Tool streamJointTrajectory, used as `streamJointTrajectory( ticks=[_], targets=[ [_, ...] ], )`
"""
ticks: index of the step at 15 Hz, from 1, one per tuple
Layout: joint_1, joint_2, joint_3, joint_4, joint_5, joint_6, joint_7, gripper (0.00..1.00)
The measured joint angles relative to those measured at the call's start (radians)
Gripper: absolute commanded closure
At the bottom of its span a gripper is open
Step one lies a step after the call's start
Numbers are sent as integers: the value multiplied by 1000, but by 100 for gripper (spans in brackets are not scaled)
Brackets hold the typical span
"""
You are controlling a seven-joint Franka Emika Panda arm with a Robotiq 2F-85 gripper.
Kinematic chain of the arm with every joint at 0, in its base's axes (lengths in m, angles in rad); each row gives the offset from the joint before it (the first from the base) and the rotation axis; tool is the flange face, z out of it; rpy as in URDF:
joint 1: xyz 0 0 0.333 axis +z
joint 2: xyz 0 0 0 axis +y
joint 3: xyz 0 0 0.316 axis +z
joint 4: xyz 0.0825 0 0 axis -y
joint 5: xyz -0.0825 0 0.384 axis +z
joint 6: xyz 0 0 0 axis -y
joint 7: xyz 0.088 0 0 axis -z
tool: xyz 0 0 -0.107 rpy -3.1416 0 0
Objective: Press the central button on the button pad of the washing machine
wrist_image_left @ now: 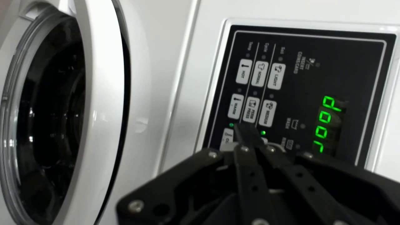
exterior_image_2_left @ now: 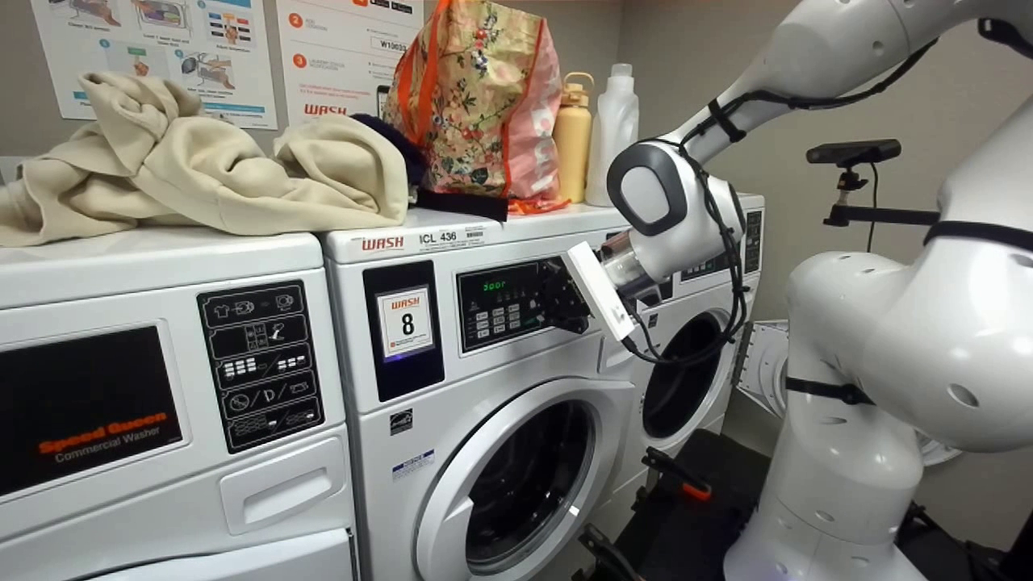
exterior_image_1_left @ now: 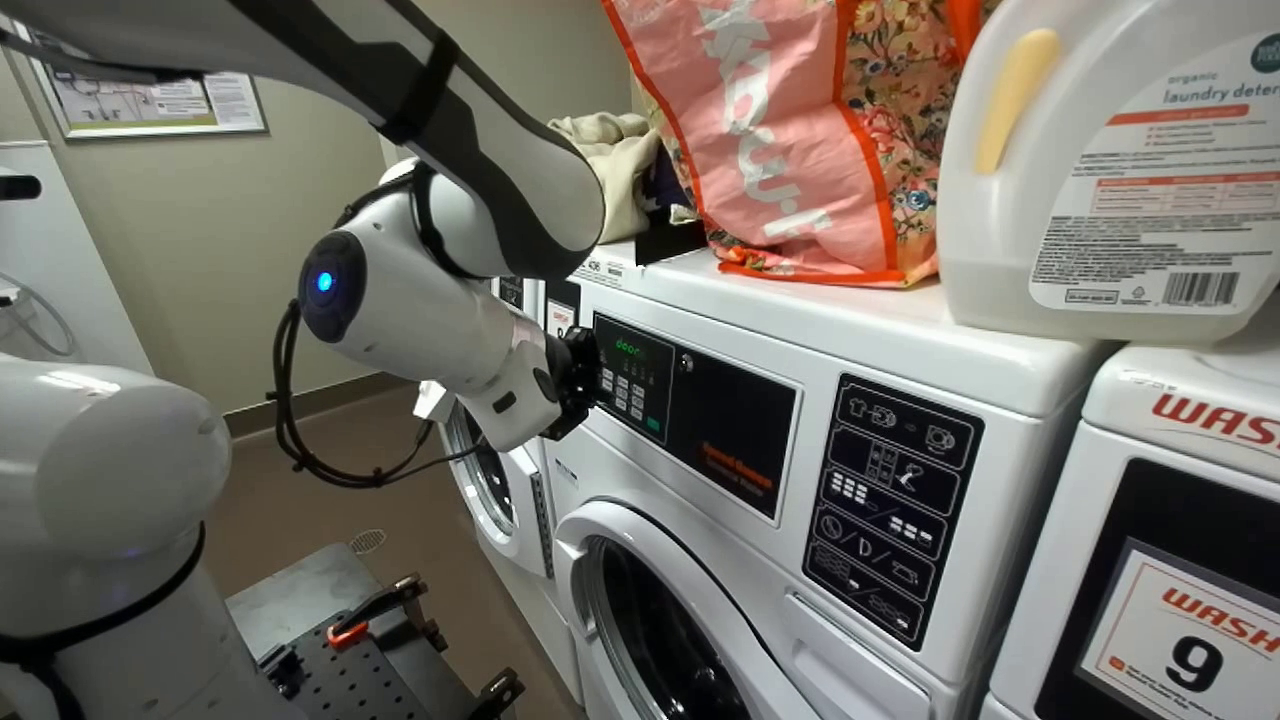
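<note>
Although the gripper point(wrist_image_left: 249, 132) is clenched with nothing seen between its fingertips point(wrist_image_left: 247, 137), the central button point(wrist_image_left: 251, 109), marked PERM PRESS, is not covered by it. That button is found amid the button pad point(exterior_image_2_left: 498, 323) of the washing machine point(exterior_image_2_left: 484, 383), and in the wrist view it is seen just beside the fingertips, by which part of the adjoining row is hidden. If a push were made straight ahead, the wrong button might be pressed, since alignment with the target seems to be lacking; two buttons could also be caught at once, so closely are they spaced. Whether the pad is being touched cannot be told, and by too deep a push the control panel point(wrist_image_left: 347, 62) could be strained. Because "door" is shown on the display point(wrist_image_left: 324, 117), a press might be ignored by the machine. HOT, WARM, NORMAL, LIGHT and MEDIUM can be read on other buttons point(wrist_image_left: 236, 106), and INSERT COINS/CARD on the panel. WASH and ICL 436 are printed along the machine's top edge, and an 8 is borne by its label point(exterior_image_2_left: 406, 324). Speed Queen Commercial Washer is lettered on the neighbouring washer point(exterior_image_2_left: 161, 500), WASH 9 on a sign point(exterior_image_1_left: 1185, 640), and "organic laundry" on a detergent jug point(exterior_image_1_left: 1120, 200), the next word being cut off.
</note>
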Motion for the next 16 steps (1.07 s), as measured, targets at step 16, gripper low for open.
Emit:
streamJointTrajectory(
  ticks=[16],
  targets=[
    [39, -111, -99, -2, 0, 81, -105, 100]
  ],
)
